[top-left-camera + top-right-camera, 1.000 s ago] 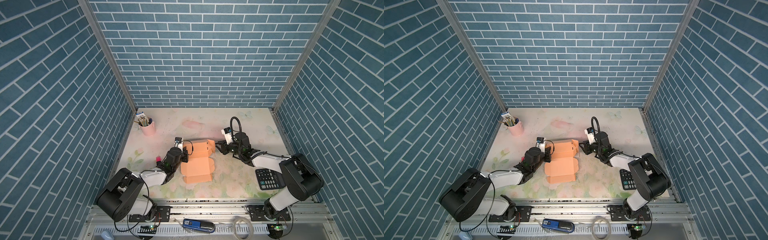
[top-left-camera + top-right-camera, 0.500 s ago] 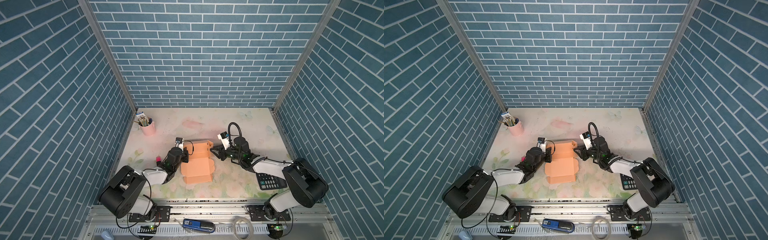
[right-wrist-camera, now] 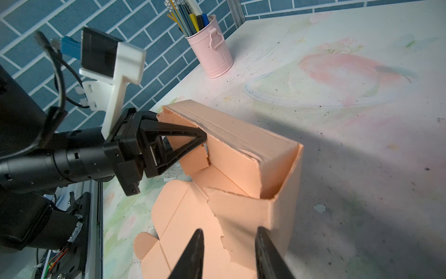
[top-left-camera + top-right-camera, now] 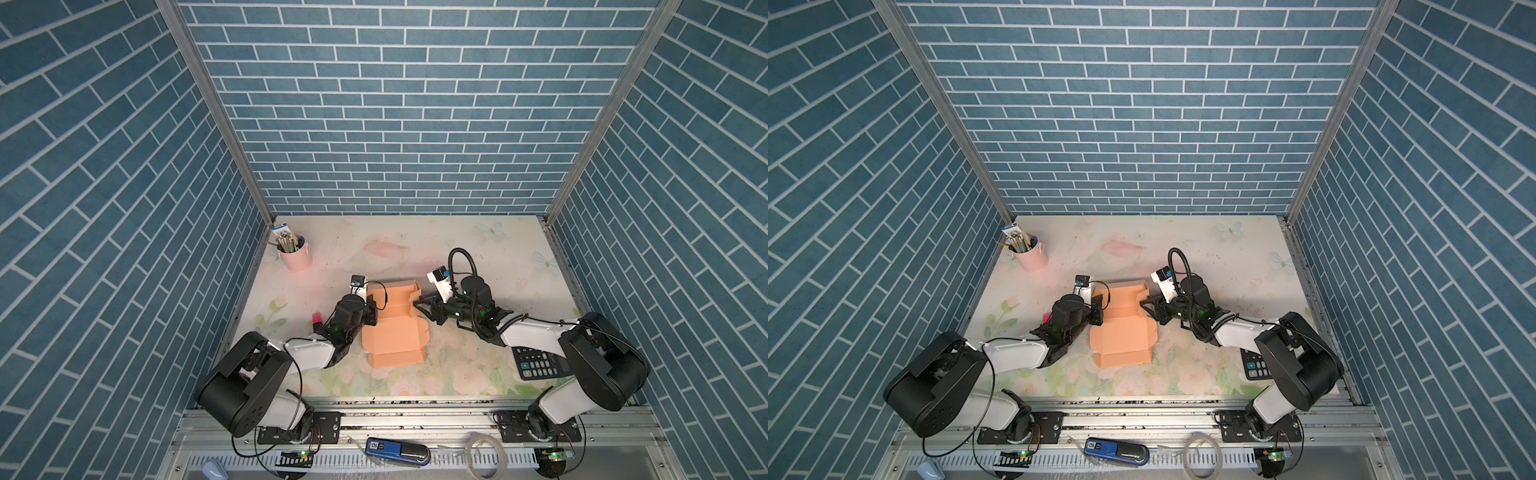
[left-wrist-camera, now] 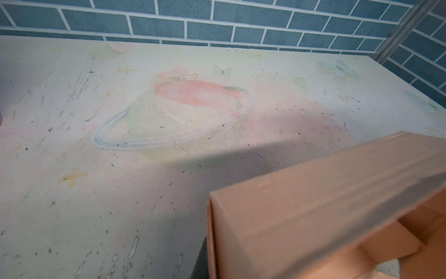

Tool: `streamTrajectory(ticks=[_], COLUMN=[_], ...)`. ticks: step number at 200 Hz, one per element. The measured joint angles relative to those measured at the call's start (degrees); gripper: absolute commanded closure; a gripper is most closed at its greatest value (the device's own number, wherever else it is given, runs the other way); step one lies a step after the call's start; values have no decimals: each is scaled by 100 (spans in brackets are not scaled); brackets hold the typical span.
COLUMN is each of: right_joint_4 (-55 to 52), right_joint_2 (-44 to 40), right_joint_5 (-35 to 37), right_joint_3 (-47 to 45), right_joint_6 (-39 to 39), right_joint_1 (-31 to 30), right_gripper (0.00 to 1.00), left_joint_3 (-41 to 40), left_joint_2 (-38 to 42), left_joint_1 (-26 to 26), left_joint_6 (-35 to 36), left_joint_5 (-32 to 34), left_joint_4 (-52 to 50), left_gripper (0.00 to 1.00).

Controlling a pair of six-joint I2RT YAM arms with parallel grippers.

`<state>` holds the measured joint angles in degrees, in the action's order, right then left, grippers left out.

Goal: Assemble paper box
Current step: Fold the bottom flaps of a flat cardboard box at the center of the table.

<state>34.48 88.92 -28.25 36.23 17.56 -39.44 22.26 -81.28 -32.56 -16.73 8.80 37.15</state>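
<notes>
Paper box [image 4: 392,336] [image 4: 1121,336] lies mid-table for you in both top views, between the two arms. Its far half is folded up into walls. Its near half is a flat panel with tabbed flaps spread on the floral table [image 4: 457,249]. Your left gripper [image 4: 374,309] [image 4: 1098,311] meets the box's left end wall. Your right gripper [image 4: 419,303] [image 4: 1144,303] sits just beside the right end wall. A pink pen cup [image 4: 297,257] stands near the far left corner, well apart from the box. A black calculator [image 4: 536,365] lies at the near right, partly under the right arm.

Your left wrist view gives you only a raised wall of the box [image 5: 301,217], close up above the table; it does not show the jaws.

Your right wrist view tells you most. The left gripper [image 3: 202,140] has its jaws drawn together, pinching the end wall at a corner of the box's upright part [image 3: 241,149]. The right gripper [image 3: 229,232] has its fingers [image 3: 196,253] apart, with the box's nearer side wall showing in the gap. You cannot tell whether either finger touches the cardboard. The pen cup [image 3: 212,53] stands beyond the box, by the brick wall.
</notes>
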Motion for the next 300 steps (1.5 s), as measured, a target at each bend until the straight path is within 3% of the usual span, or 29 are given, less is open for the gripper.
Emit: streamTrajectory(ticks=[87,136,176,214,300], right_joint_4=[-175,-640,-570,-503,140], right_joint_2=[205,-1128,-1620,-1305,166], right_joint_5=[323,929,1001,730,-354], right_joint_3=[356,-85,-516,-734,-199], right_joint_6=[-205,-487,-516,-496,-472], right_joint_1=[-306,-262,361,833,920], right_gripper=[65,65,64,64,60], left_joint_3=[0,0,35,90,103], left_joint_2=[0,0,-42,-52,-52], left_joint_1=[0,-11,-11,-11,-11], left_joint_6=[-42,-42,-44,-42,-33], left_joint_5=[28,46,17,-52,-225], left_joint_4=[-2,2,4,7,2], left_gripper=[88,88,88,88,88])
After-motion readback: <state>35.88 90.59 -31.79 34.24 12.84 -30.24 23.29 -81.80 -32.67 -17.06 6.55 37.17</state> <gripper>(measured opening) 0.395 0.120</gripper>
